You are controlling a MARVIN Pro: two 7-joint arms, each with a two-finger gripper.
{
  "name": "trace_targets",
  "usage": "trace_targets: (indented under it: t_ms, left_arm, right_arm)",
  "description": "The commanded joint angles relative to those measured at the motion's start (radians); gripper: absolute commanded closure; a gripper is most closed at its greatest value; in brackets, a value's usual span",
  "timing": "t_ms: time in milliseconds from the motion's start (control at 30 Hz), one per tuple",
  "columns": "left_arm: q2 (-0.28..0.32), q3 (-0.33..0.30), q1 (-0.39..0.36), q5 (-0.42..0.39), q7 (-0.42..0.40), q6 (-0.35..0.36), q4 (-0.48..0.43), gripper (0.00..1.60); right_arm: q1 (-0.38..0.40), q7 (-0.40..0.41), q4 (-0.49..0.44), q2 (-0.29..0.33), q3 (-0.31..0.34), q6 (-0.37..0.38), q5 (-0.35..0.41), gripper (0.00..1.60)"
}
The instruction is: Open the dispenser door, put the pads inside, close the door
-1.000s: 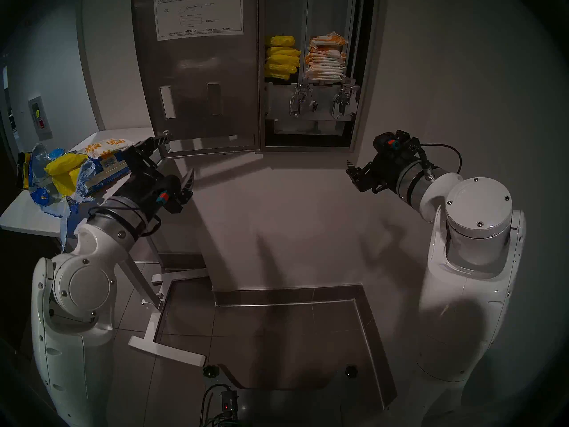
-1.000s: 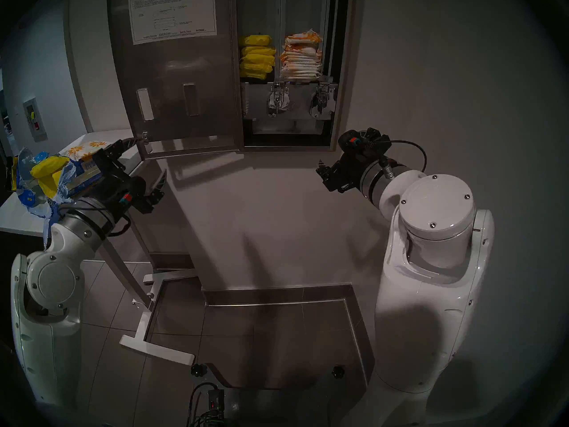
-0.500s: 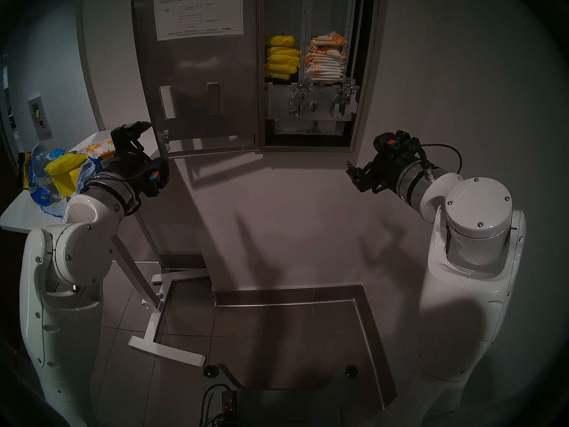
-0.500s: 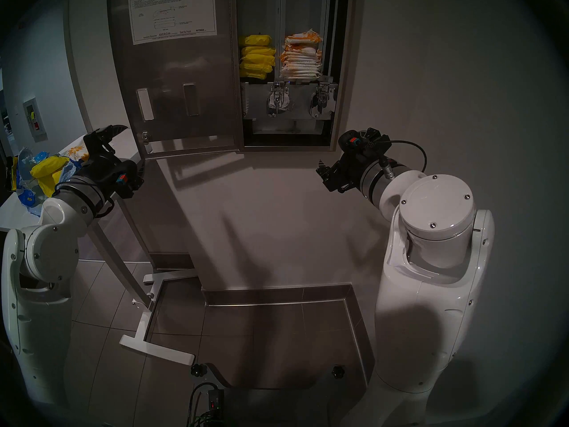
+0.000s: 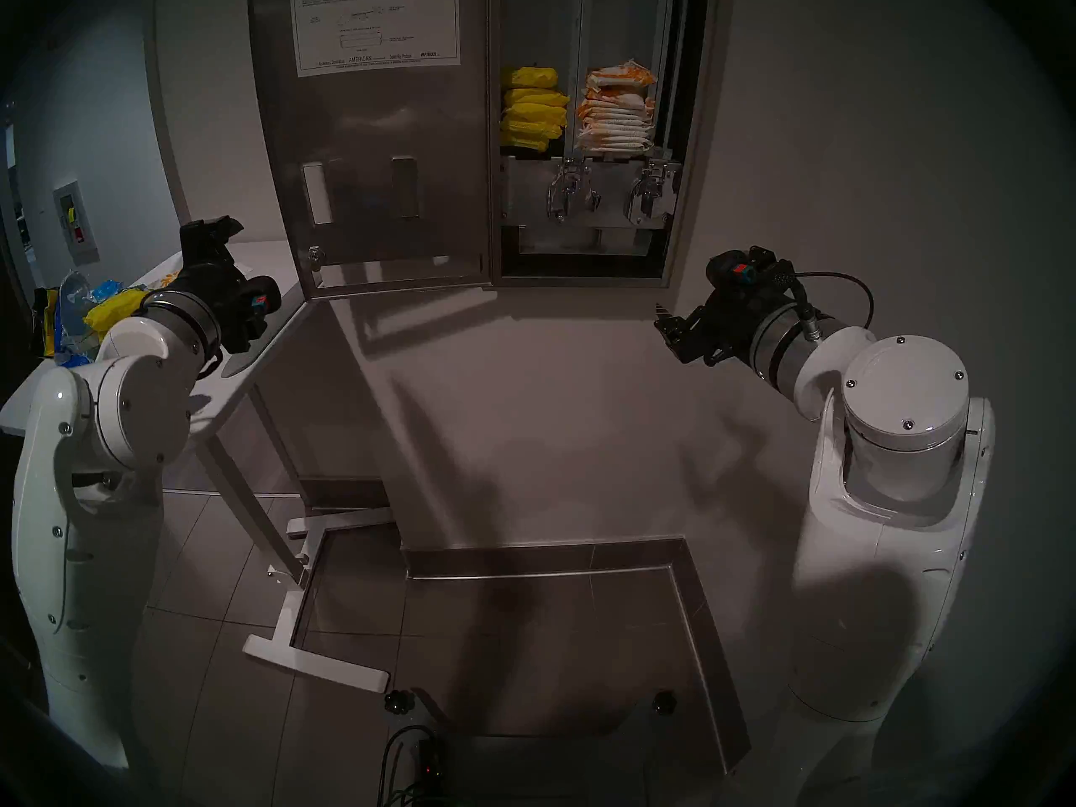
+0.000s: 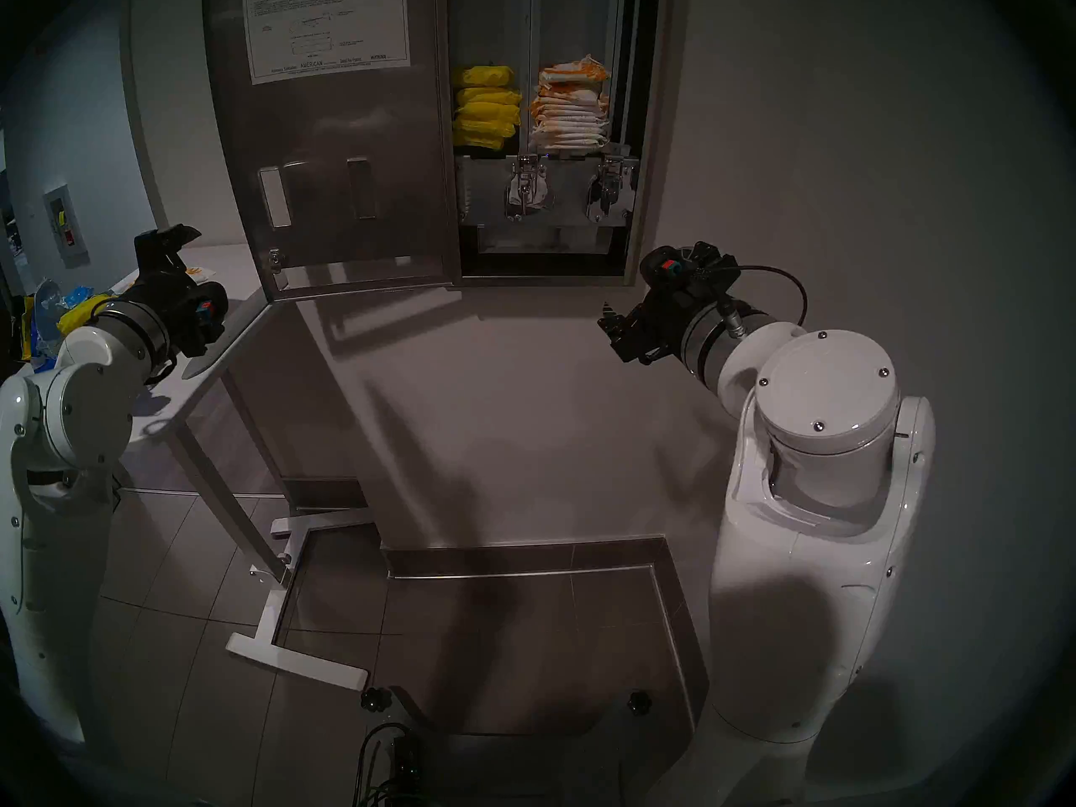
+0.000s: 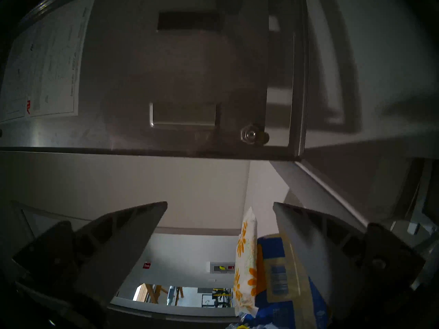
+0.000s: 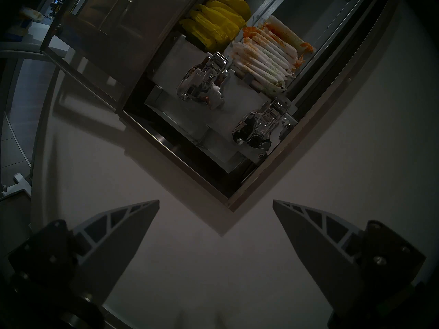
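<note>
The dispenser door (image 5: 384, 148) stands swung wide open at 12 o'clock in the head view, its inner face outward and a white instruction sheet (image 5: 375, 22) stuck near its top. Beside it, toward 1 o'clock, the open cabinet shows two stacks: plain yellow packets (image 5: 533, 110) on the left and orange-printed pads (image 5: 617, 113) on the right, both resting above two chrome lever mechanisms (image 5: 608, 194).

At 9 o'clock the left end effector (image 7: 219, 226) hangs above the white tabletop (image 5: 256, 346) with its fingers spread apart and nothing between them. Its wrist view shows one daisy-printed pad packet (image 7: 247, 262) lying against a torn blue-and-yellow bag (image 7: 280, 278), close by the right-hand finger but not gripped.

At 3 o'clock the right end effector (image 8: 216, 226) points at the bare wall below the cabinet — fingers likewise apart and empty, well clear of the door.
</note>
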Motion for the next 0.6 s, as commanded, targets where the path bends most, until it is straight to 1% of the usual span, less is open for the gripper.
trace_targets:
  t_ms: [0, 100, 133, 167, 200, 267, 433, 567]
  left_arm:
    - [0.097, 0.020, -0.113, 0.023, -0.037, 0.057, 0.006, 0.00]
    - [0.124, 0.035, -0.134, 0.032, -0.062, 0.076, 0.017, 0.00]
    - [0.129, 0.047, -0.157, 0.035, -0.078, 0.083, 0.025, 0.00]
    - [0.145, 0.044, -0.147, 0.037, -0.079, 0.088, 0.023, 0.00]
    - [0.151, 0.054, -0.169, 0.044, -0.094, 0.092, 0.032, 0.00]
    - [0.168, 0.057, -0.175, 0.046, -0.109, 0.099, 0.035, 0.00]
    - [0.216, 0.071, -0.218, 0.069, -0.159, 0.115, 0.067, 0.00]
    - [0.241, 0.076, -0.249, 0.074, -0.193, 0.135, 0.098, 0.00]
  right_arm:
    - [0.018, -0.012, -0.027, 0.003, 0.001, -0.001, -0.003, 0.00]
    - [0.018, -0.012, -0.027, 0.003, 0.001, -0.002, -0.002, 0.00]
    - [0.018, -0.012, -0.027, 0.003, 0.001, -0.001, -0.002, 0.00]
    - [0.018, -0.012, -0.027, 0.002, 0.001, -0.002, -0.002, 0.00]
    - [0.018, -0.012, -0.027, 0.003, 0.001, -0.002, -0.002, 0.00]
    - [0.018, -0.011, -0.026, 0.003, 0.001, -0.002, -0.002, 0.00]
    - [0.018, -0.012, -0.026, 0.003, 0.001, -0.002, -0.002, 0.00]
    - [0.018, -0.012, -0.027, 0.003, 0.001, -0.002, -0.002, 0.00]
